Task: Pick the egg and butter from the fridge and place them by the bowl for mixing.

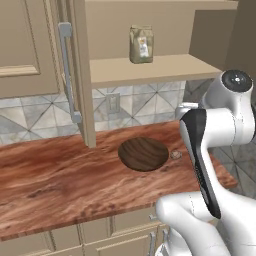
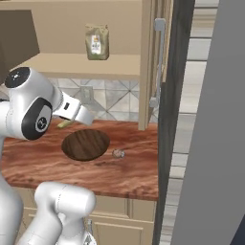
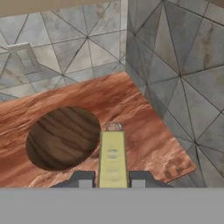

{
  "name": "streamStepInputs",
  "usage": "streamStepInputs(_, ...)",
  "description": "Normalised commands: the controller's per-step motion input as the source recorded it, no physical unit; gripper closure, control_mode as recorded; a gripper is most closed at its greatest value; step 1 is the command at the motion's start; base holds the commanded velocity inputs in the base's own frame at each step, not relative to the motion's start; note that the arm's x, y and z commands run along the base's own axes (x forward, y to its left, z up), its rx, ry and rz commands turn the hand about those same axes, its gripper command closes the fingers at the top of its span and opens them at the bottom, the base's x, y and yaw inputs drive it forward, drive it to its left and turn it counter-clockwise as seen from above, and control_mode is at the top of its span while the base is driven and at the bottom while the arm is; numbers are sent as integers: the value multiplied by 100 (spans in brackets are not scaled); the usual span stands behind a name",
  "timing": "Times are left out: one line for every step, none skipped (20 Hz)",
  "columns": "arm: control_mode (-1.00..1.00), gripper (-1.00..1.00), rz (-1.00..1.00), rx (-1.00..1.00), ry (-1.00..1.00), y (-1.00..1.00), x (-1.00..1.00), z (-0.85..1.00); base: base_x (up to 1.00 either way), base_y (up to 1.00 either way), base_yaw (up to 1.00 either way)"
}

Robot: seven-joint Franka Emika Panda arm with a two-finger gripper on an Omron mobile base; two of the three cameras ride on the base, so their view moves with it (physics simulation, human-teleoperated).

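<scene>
My gripper [image 3: 112,178] is shut on the butter [image 3: 113,157], a pale yellow stick that points forward between the two fingertips. It hangs above the wooden counter [image 3: 144,131]. Just beyond the stick's tip lies the egg [image 3: 114,127], small and speckled, beside the right rim of the dark brown wooden bowl [image 3: 63,138]. The left base view has the bowl [image 1: 143,154] mid-counter with the egg [image 1: 175,155] to its right. From the right base camera, the bowl [image 2: 86,143], the egg [image 2: 118,153] and the butter's end [image 2: 64,124] at my hand show. The fridge [image 2: 191,72] stands at the right.
An open wall cabinet holds a tan bag [image 1: 141,44] on its shelf above the counter. The tiled backsplash with an outlet [image 3: 27,57] closes off the back and right corner. The grey fridge door [image 2: 215,143] stands close on the right. The counter's front edge [image 1: 75,220] is near.
</scene>
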Motion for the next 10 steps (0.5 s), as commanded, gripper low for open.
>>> streamStepInputs(100,100,0,0,0,0,0,0,0,0,0)
streamStepInputs(100,100,0,0,0,0,0,0,-2,0,0)
streamStepInputs(100,100,0,0,0,0,0,0,-1,-5,0)
streamStepInputs(-100,100,-13,0,12,-15,0,-8,0,0,0)
streamStepInputs(-100,100,-15,2,17,-21,2,-10,0,0,0)
streamStepInputs(-100,100,-14,4,20,-25,6,-16,0,0,0)
streamStepInputs(-100,100,-15,4,16,-25,10,-20,0,0,0)
streamStepInputs(-100,100,-16,5,15,-25,10,-22,0,0,0)
streamStepInputs(-100,100,-15,8,20,-32,9,-28,0,0,0)
streamStepInputs(-100,100,-12,13,17,-34,4,-24,0,0,0)
